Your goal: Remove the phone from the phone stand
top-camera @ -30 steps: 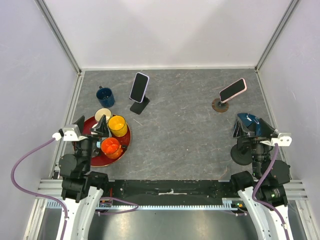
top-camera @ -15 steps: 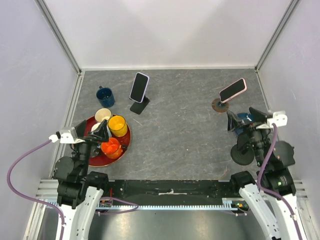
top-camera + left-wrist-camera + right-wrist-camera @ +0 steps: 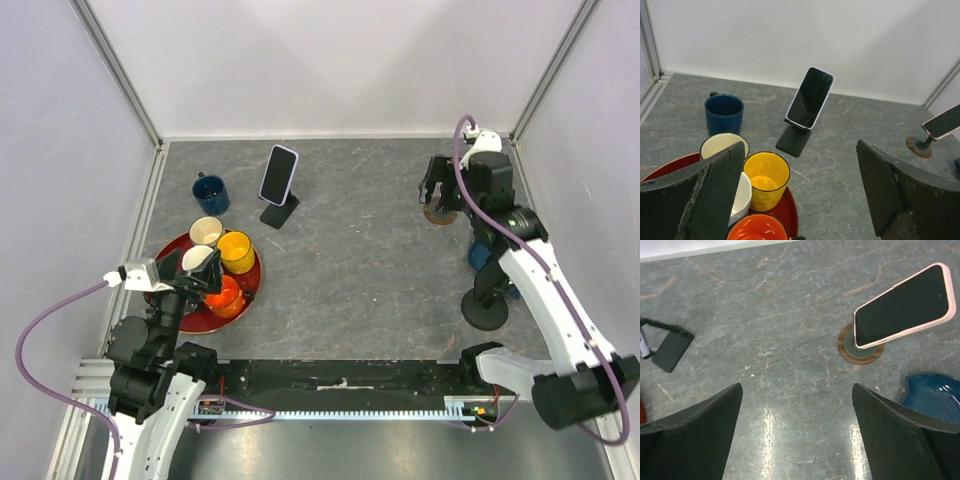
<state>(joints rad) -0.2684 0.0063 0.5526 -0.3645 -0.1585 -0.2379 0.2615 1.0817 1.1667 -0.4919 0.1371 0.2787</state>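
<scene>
A phone in a pale case (image 3: pixel 279 173) leans on a black folding stand (image 3: pixel 280 212) at the back middle; both show in the left wrist view, the phone (image 3: pixel 810 97) and the stand (image 3: pixel 796 140). A second phone in a pink case (image 3: pixel 902 307) rests tilted on a round brown stand (image 3: pixel 860 350) at the back right. My right gripper (image 3: pixel 440 192) is open and empty, hovering over it; in the right wrist view my right gripper (image 3: pixel 796 390) has the phone up and to the right. My left gripper (image 3: pixel 190 262) is open and empty above the red tray; it also shows in the left wrist view (image 3: pixel 801 147).
A red tray (image 3: pixel 250 290) at the left holds a yellow cup (image 3: pixel 236 250), an orange cup (image 3: pixel 225 297) and a white cup (image 3: pixel 206 230). A dark blue mug (image 3: pixel 210 192) stands behind it. A blue bowl (image 3: pixel 935 397) lies near the round stand. A black disc (image 3: pixel 485 308) sits at the right.
My right arm has swung from the near right up to the back right, and it now covers the pink phone in the top view. My left gripper has shifted slightly nearer.
</scene>
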